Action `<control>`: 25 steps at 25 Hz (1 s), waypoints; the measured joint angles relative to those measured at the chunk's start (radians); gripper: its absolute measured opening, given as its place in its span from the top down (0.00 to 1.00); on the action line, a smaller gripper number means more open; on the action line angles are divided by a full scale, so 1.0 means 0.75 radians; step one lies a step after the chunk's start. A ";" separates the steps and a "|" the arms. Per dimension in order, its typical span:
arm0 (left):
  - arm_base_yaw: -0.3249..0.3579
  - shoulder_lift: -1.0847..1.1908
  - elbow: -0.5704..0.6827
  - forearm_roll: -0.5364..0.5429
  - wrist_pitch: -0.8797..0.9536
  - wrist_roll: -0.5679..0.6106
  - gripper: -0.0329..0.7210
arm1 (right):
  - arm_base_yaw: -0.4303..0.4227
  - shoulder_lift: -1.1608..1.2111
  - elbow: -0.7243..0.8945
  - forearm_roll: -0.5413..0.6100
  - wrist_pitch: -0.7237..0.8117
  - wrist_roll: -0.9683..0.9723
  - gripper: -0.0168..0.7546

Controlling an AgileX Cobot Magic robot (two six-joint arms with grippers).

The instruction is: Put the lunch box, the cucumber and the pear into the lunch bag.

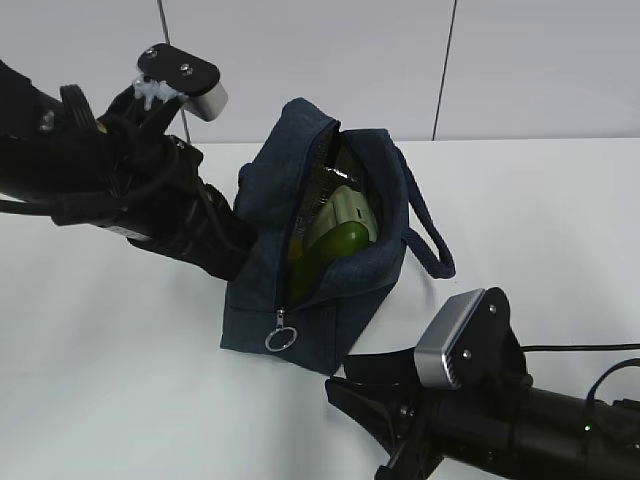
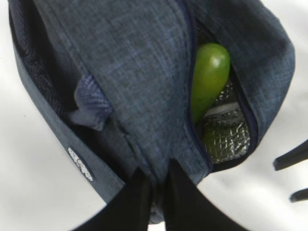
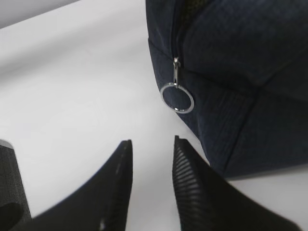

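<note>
The navy lunch bag (image 1: pixel 268 190) stands mid-table with its zipper open. Inside it lie the pale green-lidded lunch box (image 1: pixel 342 212) and, in front of that, the green cucumber (image 1: pixel 336 250), whose rounded end (image 2: pixel 208 77) shows against the silvery lining (image 2: pixel 226 139). The pear is hidden. My left gripper (image 2: pixel 158 185) is shut on the bag's fabric (image 2: pixel 130 72) at its left end. On the near side my right gripper (image 3: pixel 151 140) stands open over bare table, just short of the silver ring pull (image 3: pixel 177 97), with nothing between its fingers.
A looped strap handle (image 1: pixel 432 240) hangs off the bag's right side. The ring pull (image 1: pixel 280 339) dangles at the bag's near end. My left arm (image 1: pixel 150 190) lies along the table's left, and the white table (image 1: pixel 560 230) runs to a grey wall behind.
</note>
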 joint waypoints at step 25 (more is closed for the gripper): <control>0.000 0.000 0.000 0.000 0.000 0.000 0.95 | 0.000 0.072 -0.215 -0.015 0.096 -0.080 0.68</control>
